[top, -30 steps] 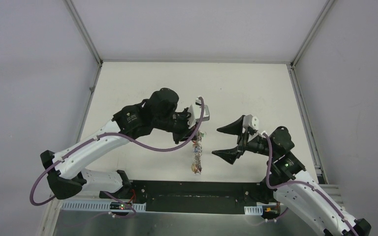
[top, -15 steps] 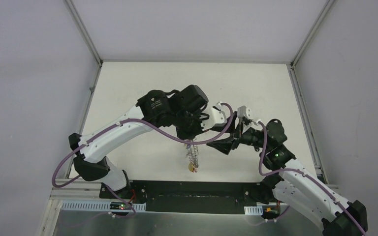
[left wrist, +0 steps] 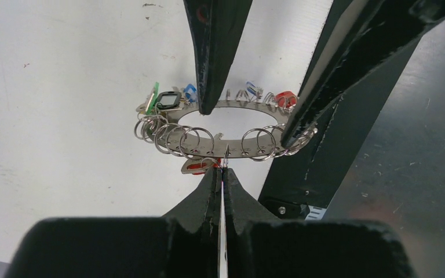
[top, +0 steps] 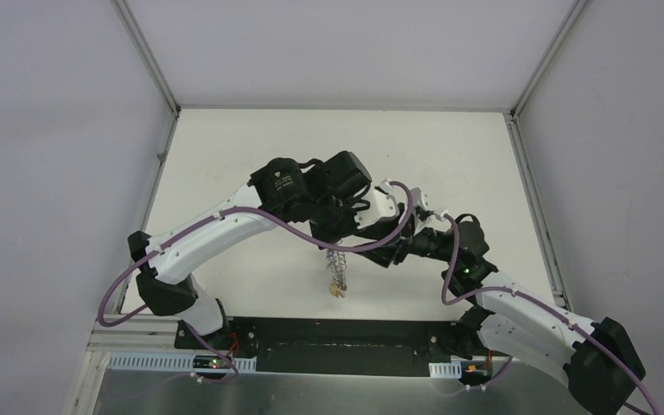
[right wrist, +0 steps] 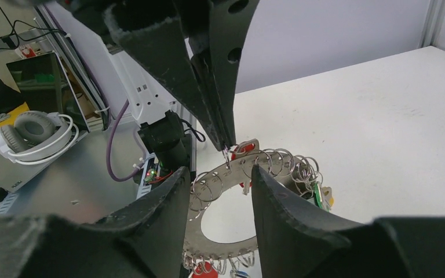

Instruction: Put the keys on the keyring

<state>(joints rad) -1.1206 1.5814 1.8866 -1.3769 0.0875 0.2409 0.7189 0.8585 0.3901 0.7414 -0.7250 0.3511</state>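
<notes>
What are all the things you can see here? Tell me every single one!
keyring: one, silver, hanging above the table.
small rings: many, silver, along the keyring's edge.
tags: several, red, blue and green, on the keyring.
table: one, white, under everything.
headphones: one pair, grey and white, off to the side.
cables: purple, along the arms.
left fingers: two, black, shut on a small ring on the keyring's rim.
right fingers: two, black, open, either side of the keyring's band.

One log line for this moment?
left gripper: shut on small ring of keyring | right gripper: open, straddling keyring band
</notes>
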